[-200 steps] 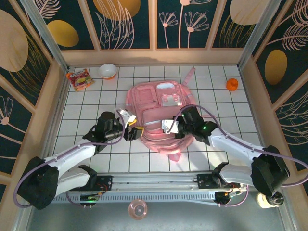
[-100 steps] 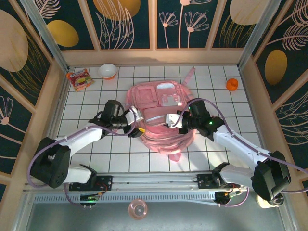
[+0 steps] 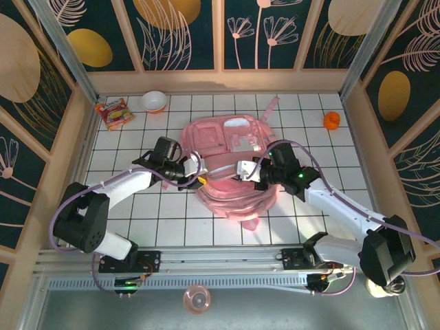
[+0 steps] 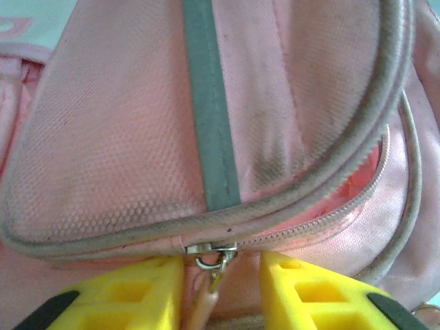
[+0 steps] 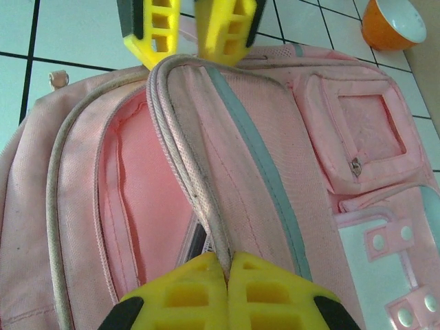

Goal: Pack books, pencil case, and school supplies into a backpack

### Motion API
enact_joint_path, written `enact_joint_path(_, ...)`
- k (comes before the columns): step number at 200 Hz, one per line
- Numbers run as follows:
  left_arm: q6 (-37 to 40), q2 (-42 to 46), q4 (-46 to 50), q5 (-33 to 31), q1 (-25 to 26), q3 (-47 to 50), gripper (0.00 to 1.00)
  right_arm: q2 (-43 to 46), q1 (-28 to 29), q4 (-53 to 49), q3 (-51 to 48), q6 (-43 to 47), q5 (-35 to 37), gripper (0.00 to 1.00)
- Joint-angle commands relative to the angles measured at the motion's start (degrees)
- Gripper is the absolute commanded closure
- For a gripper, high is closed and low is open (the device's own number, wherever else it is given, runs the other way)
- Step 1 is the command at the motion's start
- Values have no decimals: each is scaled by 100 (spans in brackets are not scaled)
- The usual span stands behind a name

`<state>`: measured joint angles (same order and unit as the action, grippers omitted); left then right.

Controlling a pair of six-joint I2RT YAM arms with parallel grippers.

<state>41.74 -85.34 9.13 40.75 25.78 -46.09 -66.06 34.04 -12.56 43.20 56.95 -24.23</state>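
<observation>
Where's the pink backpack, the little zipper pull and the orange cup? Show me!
backpack [image 3: 206, 141]: top view, on its pink front pocket.
zipper pull [image 4: 218, 260]: left wrist view, on the metal ring under the seam.
orange cup [image 3: 331, 121]: top view, on its middle.

Pink backpack [image 3: 230, 161] lies flat mid-surface, front face up, white-patched pockets toward twelve o'clock, one strap [image 3: 271, 106] poking out at one. Main compartment [image 5: 141, 206] gapes open on the six o'clock side.

White tiled table [image 3: 165, 221] bears backpack [image 3: 230, 148], snack packet [image 3: 113, 112], bowl [image 3: 153, 101], orange cup [image 3: 331, 121].
</observation>
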Motion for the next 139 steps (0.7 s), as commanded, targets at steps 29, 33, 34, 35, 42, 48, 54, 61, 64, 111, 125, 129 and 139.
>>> enact_joint_path(29,-306,129,318,714,15,64,100,-38,-47,300,152,-400,47,100)
enact_joint_path(33,-371,146,311,759,15,93,100,-49,-47,310,145,-434,62,100)
enact_joint_path(34,-387,148,306,772,11,96,100,-53,-47,308,149,-445,65,100)
enact_joint_path(35,-404,153,299,783,13,98,100,-50,-47,316,147,-451,70,100)
enact_joint_path(42,-572,187,237,862,22,140,100,-68,-47,347,121,-522,114,100)
enact_joint_path(48,-745,225,163,938,36,188,100,-90,-40,382,112,-603,151,100)
enact_joint_path(54,-969,272,53,991,72,244,100,-106,-2,423,88,-678,219,100)
enact_joint_path(61,-1223,348,-78,1037,134,330,100,-137,51,463,60,-743,316,100)
enact_joint_path(64,-1313,386,-133,1051,168,369,100,-147,85,479,51,-770,367,100)
enact_joint_path(111,-3247,1187,-1367,1024,955,1115,100,-381,414,1169,-243,-1554,811,100)
enact_joint_path(125,-3871,1432,-1794,846,1180,1338,100,-508,524,1278,-287,-1653,905,100)
enact_joint_path(129,-4061,1497,-1942,780,1220,1412,100,-548,556,1283,-286,-1672,911,100)
enact_joint_path(139,-4599,1648,-2338,402,1292,1611,100,-629,620,1306,-286,-1719,903,100)
